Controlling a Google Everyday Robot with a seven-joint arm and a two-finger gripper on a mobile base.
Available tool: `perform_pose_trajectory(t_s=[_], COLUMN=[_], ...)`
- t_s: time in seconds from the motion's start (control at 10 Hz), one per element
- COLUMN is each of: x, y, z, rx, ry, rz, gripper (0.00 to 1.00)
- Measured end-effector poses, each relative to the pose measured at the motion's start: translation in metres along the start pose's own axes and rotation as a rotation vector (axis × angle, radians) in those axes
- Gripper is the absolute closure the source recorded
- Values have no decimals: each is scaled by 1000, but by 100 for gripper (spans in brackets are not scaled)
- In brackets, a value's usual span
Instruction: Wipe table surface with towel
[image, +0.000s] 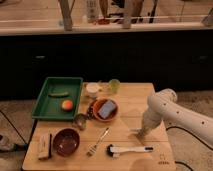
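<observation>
The white arm reaches in from the right, and its gripper (141, 133) points down at the wooden table (130, 100), low over the right-front part. A small pale thing (137, 132) shows at the gripper's tip; it may be the towel or part of the gripper, but I cannot tell for sure. A blue folded item (106, 108) lies in an orange bowl (96, 114) to the left of the gripper.
A green tray (50, 105) with a green item (58, 93) and an orange fruit (67, 104) stands at the left. There are also a white cup (92, 90), green cup (114, 85), small metal cup (80, 121), dark red bowl (66, 141), fork (97, 141), black-and-white brush (127, 149) and box (45, 146).
</observation>
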Motion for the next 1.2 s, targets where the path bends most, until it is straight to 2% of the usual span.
perform_pose_trajectory(t_s=[0.2,0.3,0.4,0.6,0.8,1.0,1.2], x=[15,14,8,-25,-51,-67,-68], y=[-37,-49,-61,-79,-69,-42,-17], z=[1,2,4,7,6,2,-5], rx=[30,36,37,32,20,3,-11], ry=[12,10,4,-25,-54,-71,-62], rz=[8,0,-23,-123,-215,-272,-288], gripper=[99,99,99,99,99,99,99])
